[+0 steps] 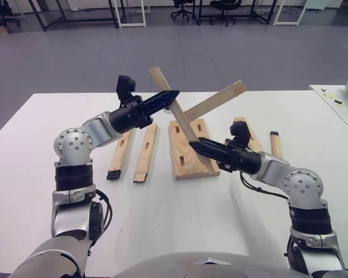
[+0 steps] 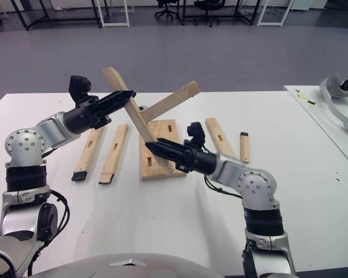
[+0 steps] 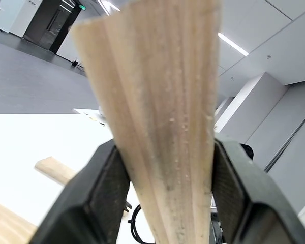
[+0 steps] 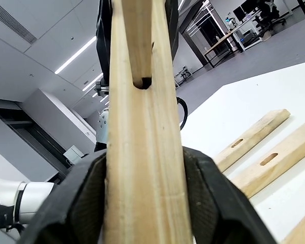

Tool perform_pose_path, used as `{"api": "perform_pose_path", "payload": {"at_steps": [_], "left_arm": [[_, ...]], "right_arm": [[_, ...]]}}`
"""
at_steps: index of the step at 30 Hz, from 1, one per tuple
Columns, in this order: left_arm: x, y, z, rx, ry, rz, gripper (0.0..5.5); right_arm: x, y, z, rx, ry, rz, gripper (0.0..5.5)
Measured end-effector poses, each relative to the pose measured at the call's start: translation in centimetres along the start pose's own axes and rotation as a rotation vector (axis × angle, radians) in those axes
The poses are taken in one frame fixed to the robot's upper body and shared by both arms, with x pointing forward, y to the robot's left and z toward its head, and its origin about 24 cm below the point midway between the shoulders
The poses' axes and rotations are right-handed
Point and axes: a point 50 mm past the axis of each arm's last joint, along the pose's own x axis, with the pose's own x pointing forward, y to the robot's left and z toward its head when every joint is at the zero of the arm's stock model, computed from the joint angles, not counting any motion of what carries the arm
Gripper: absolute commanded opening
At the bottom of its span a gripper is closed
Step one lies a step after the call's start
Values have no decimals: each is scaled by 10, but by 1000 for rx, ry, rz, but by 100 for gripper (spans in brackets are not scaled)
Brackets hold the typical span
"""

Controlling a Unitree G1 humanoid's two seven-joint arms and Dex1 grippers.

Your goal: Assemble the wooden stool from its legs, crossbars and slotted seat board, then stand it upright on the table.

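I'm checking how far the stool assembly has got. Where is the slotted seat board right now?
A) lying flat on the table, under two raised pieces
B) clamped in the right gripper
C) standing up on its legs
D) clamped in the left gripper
A: the seat board lies flat on the table, while both grippers hold the same slotted leg above it, with a crossbar in the leg's slot.

**Both arms bent inward, both grippers clamped**

We see the left arm (image 1: pixel 95 132) bent at the elbow, with the forearm running forward and inward. Its left gripper (image 1: pixel 173 94) is raised and closed on the upper part of a slotted leg. The right arm (image 1: pixel 275 171) is bent too, forearm low and angled inward. The right gripper (image 1: pixel 196 143) is clamped on the lower end of the same slotted leg (image 1: pixel 160 81). We note the left gripper sits higher and farther forward; the two are near, not touching.
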Motion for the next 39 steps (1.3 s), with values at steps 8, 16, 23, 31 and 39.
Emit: {"api": "perform_pose_path", "payload": {"at_steps": [8, 16, 23, 31, 39], "left_arm": [[-20, 13, 18, 90, -65, 152, 208], [-38, 13, 24, 359, 42, 190, 208], [-37, 2, 21, 485, 6, 32, 208], [-38, 6, 4, 594, 110, -19, 208], [-30, 10, -7, 610, 142, -59, 208]], "right_arm": [[-13, -19, 10, 19, -89, -185, 418], [-26, -31, 17, -23, -138, -317, 426], [-57, -35, 42, -108, -190, -418, 426], [-67, -16, 85, -276, -229, -413, 426], [-65, -12, 92, -304, -257, -418, 426]]}}
